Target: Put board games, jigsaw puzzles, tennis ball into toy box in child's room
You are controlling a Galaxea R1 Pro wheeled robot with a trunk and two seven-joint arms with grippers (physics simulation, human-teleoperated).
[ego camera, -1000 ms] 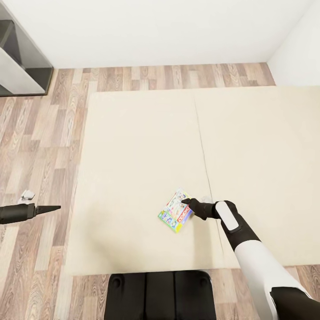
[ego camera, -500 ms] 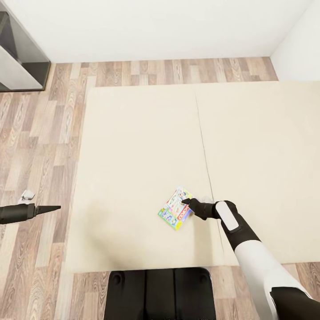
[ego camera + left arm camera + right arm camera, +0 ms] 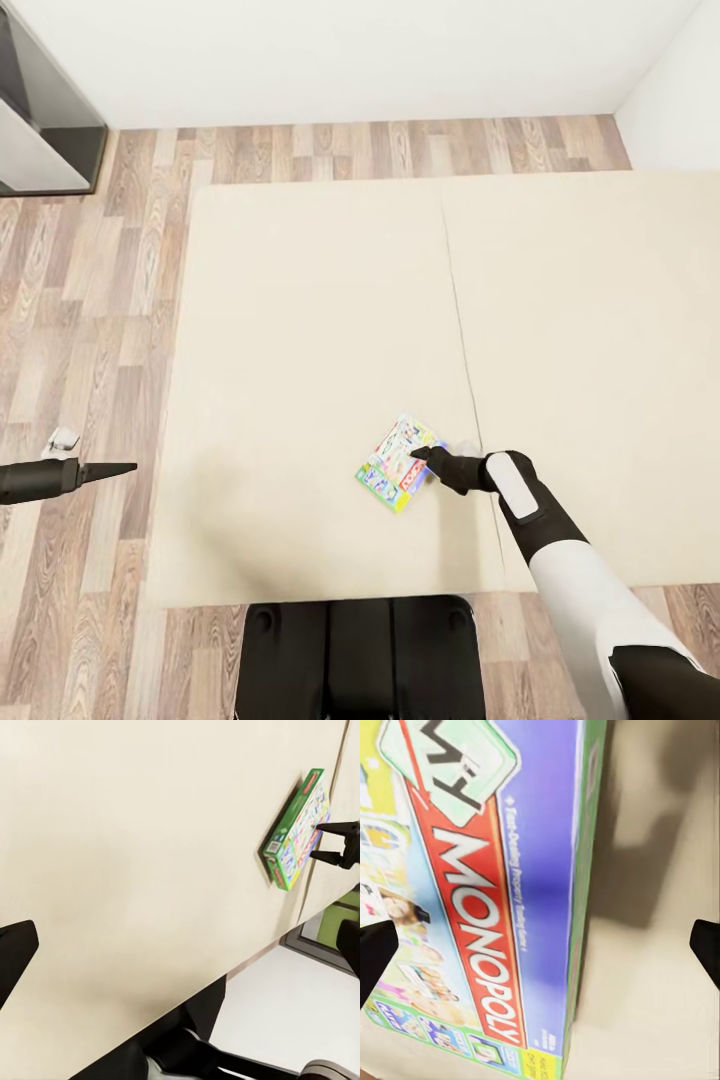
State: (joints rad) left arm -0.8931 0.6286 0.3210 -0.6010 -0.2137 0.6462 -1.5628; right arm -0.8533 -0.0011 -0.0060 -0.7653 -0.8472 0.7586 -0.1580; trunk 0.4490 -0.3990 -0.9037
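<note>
The right gripper (image 3: 418,456), fingers spread wide, hovers over a board game (image 3: 399,464) lying near the front edge of the bed (image 3: 300,330); the left gripper's (image 3: 122,467) opening cannot be told.

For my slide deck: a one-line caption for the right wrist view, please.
Open right gripper poised over the edge of the Monopoly board game lying on the beige bed.

White walls (image 3: 350,50), wood-plank floor (image 3: 90,330), grey shelving (image 3: 40,130) in far-left corner.
</note>
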